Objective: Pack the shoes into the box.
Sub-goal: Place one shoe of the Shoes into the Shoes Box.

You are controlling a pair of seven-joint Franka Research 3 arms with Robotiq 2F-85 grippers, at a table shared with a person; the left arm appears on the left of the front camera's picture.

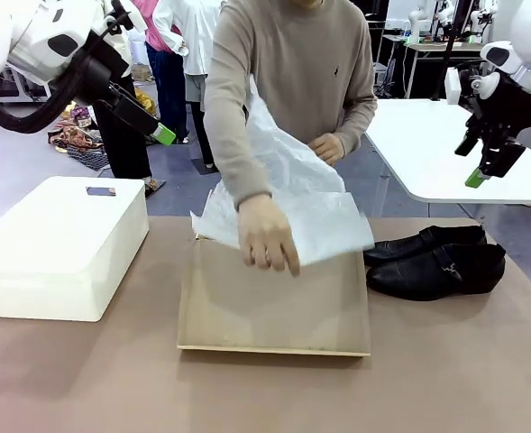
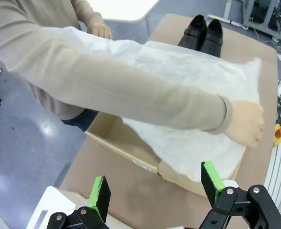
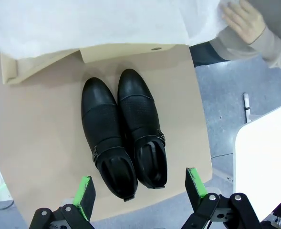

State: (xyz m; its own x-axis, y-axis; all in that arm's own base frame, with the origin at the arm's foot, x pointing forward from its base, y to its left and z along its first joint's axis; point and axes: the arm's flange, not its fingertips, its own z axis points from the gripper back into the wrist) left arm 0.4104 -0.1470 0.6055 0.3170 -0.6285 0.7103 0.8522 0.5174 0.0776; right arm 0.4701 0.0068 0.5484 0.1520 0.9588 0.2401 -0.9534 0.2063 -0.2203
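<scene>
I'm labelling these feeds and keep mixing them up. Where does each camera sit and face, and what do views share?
Front: fixed between the arms, facing the person across the table; left gripper and right gripper raised.
Left wrist: high left of the box, looking down across the person's sleeve and tissue paper; own open fingers below.
Right wrist: above the shoes, looking down; own open fingers below.
Shared: shoes, box and tissue paper, in all three.
</scene>
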